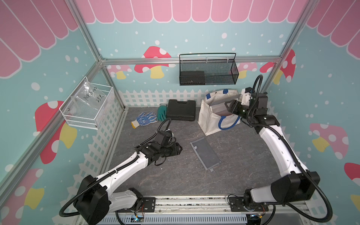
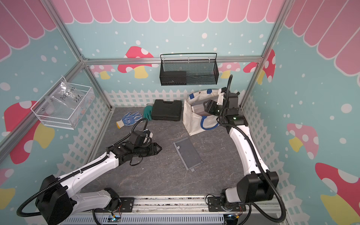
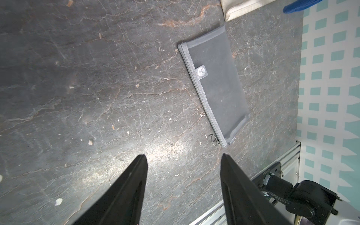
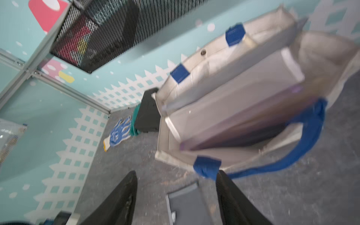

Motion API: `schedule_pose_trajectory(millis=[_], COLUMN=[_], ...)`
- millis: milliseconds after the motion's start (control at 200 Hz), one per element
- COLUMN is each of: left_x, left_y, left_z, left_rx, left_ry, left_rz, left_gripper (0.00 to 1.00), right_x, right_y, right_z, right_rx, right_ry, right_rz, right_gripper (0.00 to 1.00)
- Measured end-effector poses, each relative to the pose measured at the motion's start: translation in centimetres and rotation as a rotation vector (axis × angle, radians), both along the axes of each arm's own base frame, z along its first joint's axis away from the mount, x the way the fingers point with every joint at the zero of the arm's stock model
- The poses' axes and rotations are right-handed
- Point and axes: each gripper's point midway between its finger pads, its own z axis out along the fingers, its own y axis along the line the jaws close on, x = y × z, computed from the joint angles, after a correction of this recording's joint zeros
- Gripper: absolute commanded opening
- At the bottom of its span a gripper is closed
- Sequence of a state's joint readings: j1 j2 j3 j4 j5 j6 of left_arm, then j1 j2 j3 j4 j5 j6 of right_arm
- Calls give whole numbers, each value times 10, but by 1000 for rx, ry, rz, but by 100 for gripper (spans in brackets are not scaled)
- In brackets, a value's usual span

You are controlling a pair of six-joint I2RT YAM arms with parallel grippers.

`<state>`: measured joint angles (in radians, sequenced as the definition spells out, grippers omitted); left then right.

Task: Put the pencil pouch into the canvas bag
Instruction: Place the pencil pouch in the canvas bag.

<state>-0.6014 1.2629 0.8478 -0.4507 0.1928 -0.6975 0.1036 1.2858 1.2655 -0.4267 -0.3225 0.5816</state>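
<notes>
flat pouch on the table, both grippers empty

the grey pencil pouch (image 1: 205, 153) lies flat on the table (image 1: 165, 175), between the arms and apart from the canvas bag (image 1: 208, 118), which stands open at the back right with a flat grey thing upright inside. the left gripper (image 1: 180, 149) hovers near the pouch, fingers apart and holding nothing. the right gripper (image 4: 176, 173) hangs at the bag's mouth, fingers also apart. the pouch is thin and hugs the surface, so the pick likely wants fingers astride a long edge or the zip end, pinching fabric. the drop should then go through the mouth, clear of the drooping blue handle (image 1: 228, 124).
</notes>
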Motion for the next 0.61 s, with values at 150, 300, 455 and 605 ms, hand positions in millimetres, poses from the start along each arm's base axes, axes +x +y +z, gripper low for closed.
schedule_pose_trajectory(millis=[150,300,455,605], left_x=[0,4,4,1], left_y=[-11,-26,-40,-50], left_z=[-13,-27,-40,-51], left_rx=[4,-6,-7,-15], left_ry=[46,96,136,171], left_rz=[-23,-38,-47,-33], left_gripper=[62,62,61,61], right_x=[-65,-114,-134,-132], right_y=[20,53,74,72], right_z=[-78,-136,-177,-207], right_rx=[23,39,32,6], right_ry=[176,323,408,466], right_rz=[87,187,249,230], right_gripper=[69,70,70,70])
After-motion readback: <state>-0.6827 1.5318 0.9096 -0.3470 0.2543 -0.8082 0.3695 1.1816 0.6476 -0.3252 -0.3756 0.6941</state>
